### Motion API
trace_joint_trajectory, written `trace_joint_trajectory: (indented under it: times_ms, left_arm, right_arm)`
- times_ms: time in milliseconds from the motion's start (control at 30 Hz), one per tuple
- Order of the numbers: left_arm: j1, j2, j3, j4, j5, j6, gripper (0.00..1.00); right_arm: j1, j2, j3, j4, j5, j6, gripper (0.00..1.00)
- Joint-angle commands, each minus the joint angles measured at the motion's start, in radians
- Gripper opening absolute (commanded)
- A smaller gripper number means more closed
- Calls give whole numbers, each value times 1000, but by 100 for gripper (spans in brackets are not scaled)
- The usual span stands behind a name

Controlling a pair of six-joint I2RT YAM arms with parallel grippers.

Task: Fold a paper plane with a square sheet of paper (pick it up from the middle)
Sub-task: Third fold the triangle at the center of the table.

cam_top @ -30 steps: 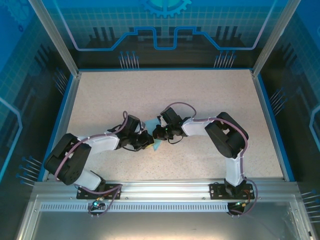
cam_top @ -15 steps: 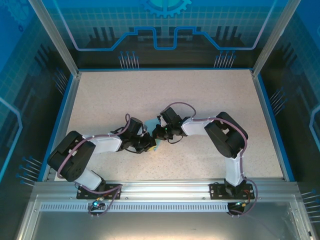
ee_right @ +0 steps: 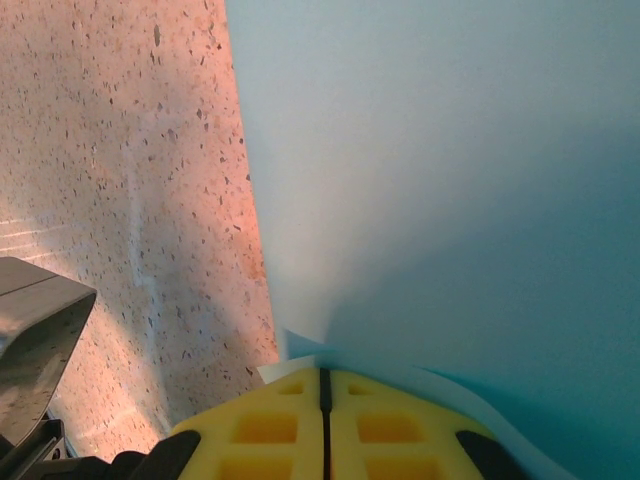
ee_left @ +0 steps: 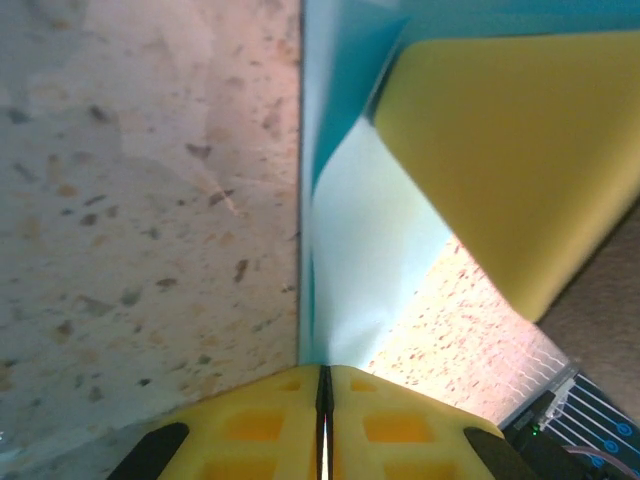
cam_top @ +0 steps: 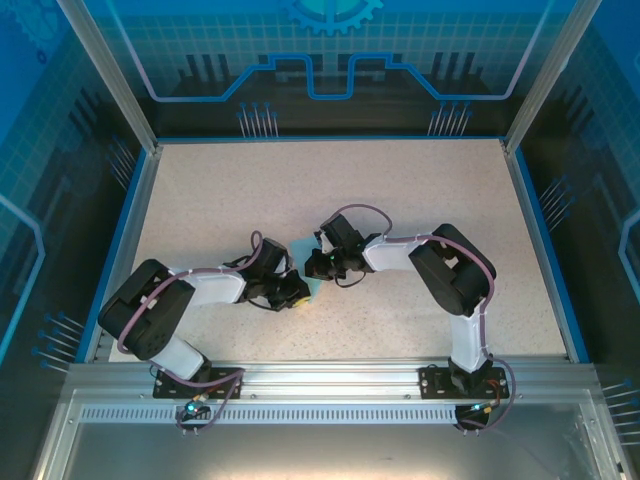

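As the left gripper (ee_left: 322,385) and right gripper (ee_right: 322,390) both pinch the blue paper (ee_right: 450,200), keeping its edges aligned should give a clean crease.

— The sheet of paper (ee_right: 450,180) is looking thin, smooth and matt.
— The table (ee_left: 130,200) is showing a speckled, stone-like matt top. The yellow finger pads (ee_right: 260,430) are looking like moulded, rubbery foam, and the front rail (cam_top: 320,375) is gleaming like brushed metal.
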Motion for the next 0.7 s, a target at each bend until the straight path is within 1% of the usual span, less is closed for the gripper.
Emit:
trace_joint_trajectory:
  times_ms: [0,200,433,533,667]
  left_arm:
    - [-10,10,11,-61,-31,27,9]
    - [-12,-24,20,-73,-31,33,9]
    - [-18,-141,10,-54,-28,26,9]
    - [-28,-141,13,-35,-24,17,9]
    - [-48,-92,34,-16,-21,15,9]
  right_arm:
    - [-6,62,-17,-92,48,8,5]
    - [-7,65,-19,-90,53,12,5]
    - [-7,71,-18,-88,53,18,5]
    - [-7,74,-18,-88,53,21,5]
    - [-9,78,-19,-85,51,26,5]
